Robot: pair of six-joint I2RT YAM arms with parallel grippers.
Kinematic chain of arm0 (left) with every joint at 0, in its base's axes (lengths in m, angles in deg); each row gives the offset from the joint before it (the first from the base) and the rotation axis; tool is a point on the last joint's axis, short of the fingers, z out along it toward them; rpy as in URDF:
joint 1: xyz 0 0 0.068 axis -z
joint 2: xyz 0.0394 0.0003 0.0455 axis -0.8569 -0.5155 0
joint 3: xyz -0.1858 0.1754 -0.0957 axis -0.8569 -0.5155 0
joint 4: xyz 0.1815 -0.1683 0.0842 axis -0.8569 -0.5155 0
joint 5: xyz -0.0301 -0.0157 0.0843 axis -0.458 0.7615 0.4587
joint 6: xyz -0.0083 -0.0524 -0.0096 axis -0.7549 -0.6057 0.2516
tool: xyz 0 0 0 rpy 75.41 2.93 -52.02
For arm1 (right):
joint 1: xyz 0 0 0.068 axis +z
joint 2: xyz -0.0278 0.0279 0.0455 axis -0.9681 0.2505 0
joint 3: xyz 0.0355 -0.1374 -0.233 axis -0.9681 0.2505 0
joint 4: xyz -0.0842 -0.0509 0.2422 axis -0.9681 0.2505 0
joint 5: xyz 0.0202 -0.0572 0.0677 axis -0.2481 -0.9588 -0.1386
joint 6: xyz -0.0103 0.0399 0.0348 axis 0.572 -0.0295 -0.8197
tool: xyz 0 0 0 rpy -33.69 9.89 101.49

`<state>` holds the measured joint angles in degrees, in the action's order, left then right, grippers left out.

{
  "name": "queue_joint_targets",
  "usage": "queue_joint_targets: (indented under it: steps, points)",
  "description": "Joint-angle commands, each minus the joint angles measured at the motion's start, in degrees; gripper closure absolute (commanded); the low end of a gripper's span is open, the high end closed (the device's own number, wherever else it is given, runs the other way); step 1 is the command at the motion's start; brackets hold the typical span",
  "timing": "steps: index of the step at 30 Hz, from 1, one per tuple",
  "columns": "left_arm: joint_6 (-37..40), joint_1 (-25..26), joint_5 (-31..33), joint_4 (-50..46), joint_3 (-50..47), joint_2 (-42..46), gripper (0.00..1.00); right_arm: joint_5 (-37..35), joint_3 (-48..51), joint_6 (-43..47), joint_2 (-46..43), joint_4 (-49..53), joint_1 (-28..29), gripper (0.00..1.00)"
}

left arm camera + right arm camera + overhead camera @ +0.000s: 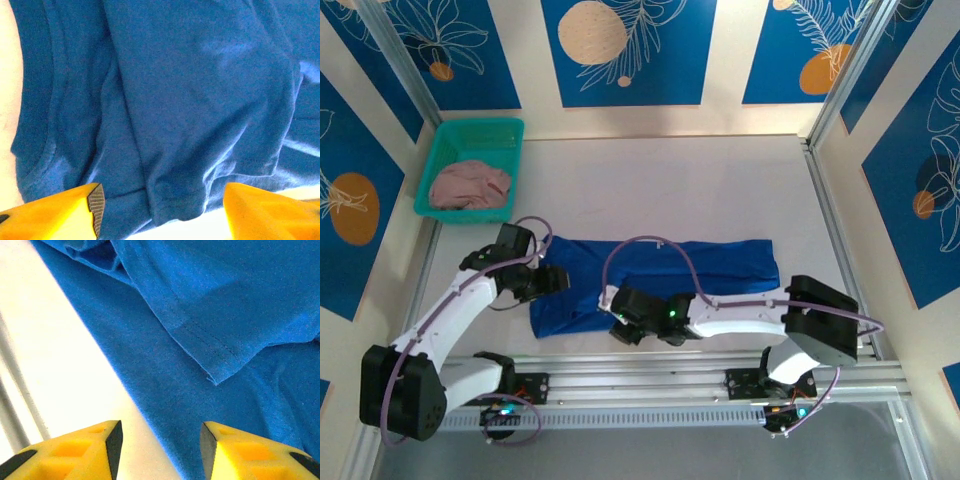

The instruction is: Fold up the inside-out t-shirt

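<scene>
Table (700, 190), pale, spans the middle of the top view. The inside-out t-shirt (740, 265) lies flat on it as a long blue band, running from left of centre to right of centre, just above my arm bases. A green basket (480, 128) stands at the upper left of the frame, well apart from the shirt, and holds a pink garment (470, 186).

My left gripper (558, 280) sits at the left end of the band. In the left wrist view (162, 210) my jaws stand wide apart at the bottom of the frame. Layered blue cloth (190, 100) fills the frame above them, and its lower edge lies in the gap, unclamped.

My right gripper (620, 325) sits at the lower edge of the band, left of centre. In the right wrist view (160, 445) my jaws stand moderately apart and grip nothing. A stitched hem (215, 347) crosses the middle of the frame.
</scene>
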<state>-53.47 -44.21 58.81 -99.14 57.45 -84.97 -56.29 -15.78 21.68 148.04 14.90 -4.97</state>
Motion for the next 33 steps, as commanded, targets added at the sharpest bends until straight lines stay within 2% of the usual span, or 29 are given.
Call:
queue_joint_targets:
  steps: [1,5,10,13,17,26,29,33]
  points:
    - [-1.46,0.32,-1.14,3.83,0.55,-0.66,0.36,9.13,0.75,-3.58,-4.5,-1.16,-4.87,0.53]
    - [-2.27,0.66,-1.26,8.08,0.82,-3.28,0.37,17.17,-1.18,-11.75,-1.5,-7.68,-11.58,0.58]
    - [-0.8,0.53,7.94,10.62,1.75,-4.96,0.38,15.99,-8.87,-17.2,8.59,-4.06,-12.8,0.68]
    - [-0.63,0.59,5.75,11.96,1.51,-7.91,0.39,16.46,-10.0,-19.69,10.63,-3.44,-13.53,0.7]
    - [-0.66,0.97,0.86,13.32,0.67,-11.45,0.48,17.44,-9.81,-22.12,12.22,-4.09,-14.25,0.74]
    - [-0.16,4.41,-1.5,13.43,-1.43,-14.33,0.55,17.75,-11.21,-25.68,18.77,0.46,-14.19,0.8]
    - [-0.14,5.59,-0.57,13.28,-2.41,-15.83,0.56,18.52,-11.47,-24.95,18.94,2.51,-14.11,0.81]
    - [1.34,6.05,5.52,10.47,-2.58,-16.31,0.57,20.47,-10.92,-21.95,14.73,2.76,-15.24,0.79]
